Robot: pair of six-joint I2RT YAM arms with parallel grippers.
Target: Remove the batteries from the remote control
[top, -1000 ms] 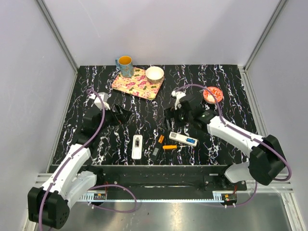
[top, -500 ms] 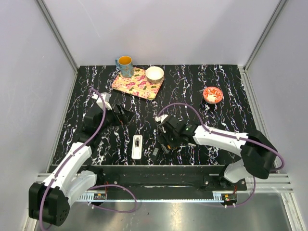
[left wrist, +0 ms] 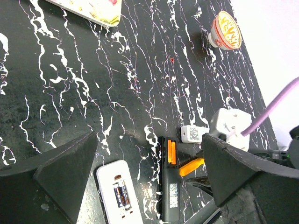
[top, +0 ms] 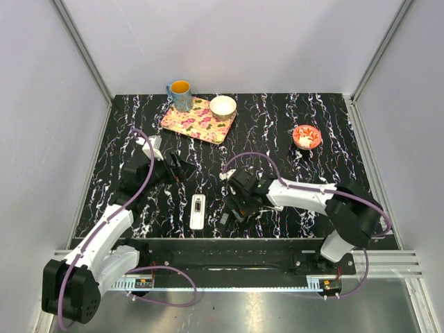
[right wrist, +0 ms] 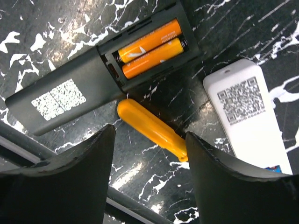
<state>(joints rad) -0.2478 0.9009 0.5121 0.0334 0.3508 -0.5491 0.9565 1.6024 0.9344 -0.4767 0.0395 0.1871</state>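
Two orange batteries (right wrist: 149, 39), print illegible, fill the black remote (right wrist: 88, 84) beside its QR sticker (right wrist: 58, 99); left gripper (left wrist: 149, 140), right gripper (right wrist: 149, 133) agape.

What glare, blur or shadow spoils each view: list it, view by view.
Top view: even light, table sharp, only soft shadows. Left wrist view: the left fingers are dark and blurred up close, the table beyond is sharp. Right wrist view: batteries crisp, pale glare on the glossy table near them, the right fingers dark and soft.
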